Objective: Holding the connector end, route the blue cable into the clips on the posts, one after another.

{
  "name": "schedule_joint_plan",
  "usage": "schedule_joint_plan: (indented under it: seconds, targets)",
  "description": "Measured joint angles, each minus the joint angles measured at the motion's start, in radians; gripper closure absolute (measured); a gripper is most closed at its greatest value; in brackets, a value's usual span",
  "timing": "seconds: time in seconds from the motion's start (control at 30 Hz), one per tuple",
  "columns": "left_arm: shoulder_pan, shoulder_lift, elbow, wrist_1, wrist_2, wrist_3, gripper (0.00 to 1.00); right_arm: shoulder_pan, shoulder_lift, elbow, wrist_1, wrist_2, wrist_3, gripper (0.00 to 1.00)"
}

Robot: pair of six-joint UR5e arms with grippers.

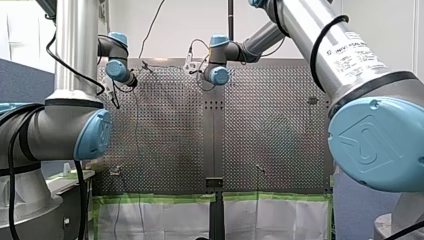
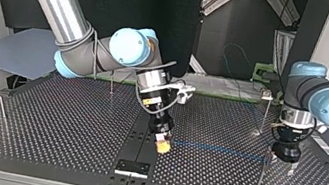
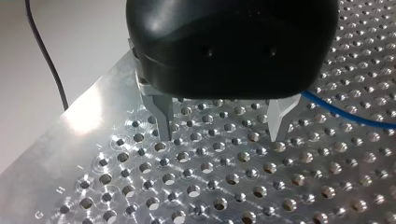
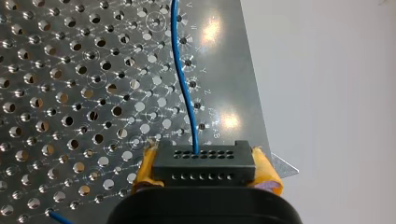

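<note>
My right gripper (image 4: pixel 205 163) is shut on the black connector (image 4: pixel 204 175), which sits between its yellow pads (image 4: pixel 145 168). The blue cable (image 4: pixel 184 88) leaves the connector and runs ahead over the perforated plate. In the top view, my right gripper (image 2: pixel 162 145) hangs low over the table's middle. From there the blue cable (image 2: pixel 219 150) stretches toward my left gripper (image 2: pixel 282 163) at the right. My left gripper (image 3: pixel 222 126) stands open just above the plate, nothing between its metal fingers (image 3: pixel 163 119). The cable (image 3: pixel 345 114) passes beside one finger.
Thin posts stand on the table: one with a clip (image 2: pixel 267 94) behind my left gripper, one (image 2: pixel 259 182) in front of it, another (image 2: pixel 2 108) at the top view's far left and one (image 2: pixel 112 84) behind my right arm. A black bracket (image 2: pixel 132 167) lies at the near edge.
</note>
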Motion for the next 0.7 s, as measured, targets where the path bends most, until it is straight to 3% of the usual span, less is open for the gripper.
schedule_joint_plan:
  seconds: [0.37,0.5,0.7]
  targets:
    - [-0.004,0.087,-0.069,-0.113,0.007,-0.028,0.0,0.0,0.0,0.0,0.001,0.0,0.0,1.0]
    - [-0.013,0.129,-0.112,-0.125,0.035,-0.026,0.0,-0.001,0.001,0.0,0.003,-0.001,0.0,1.0]
    - [-0.027,0.178,-0.145,-0.129,0.034,-0.03,0.0,0.0,0.0,0.0,0.008,-0.001,0.0,1.0]
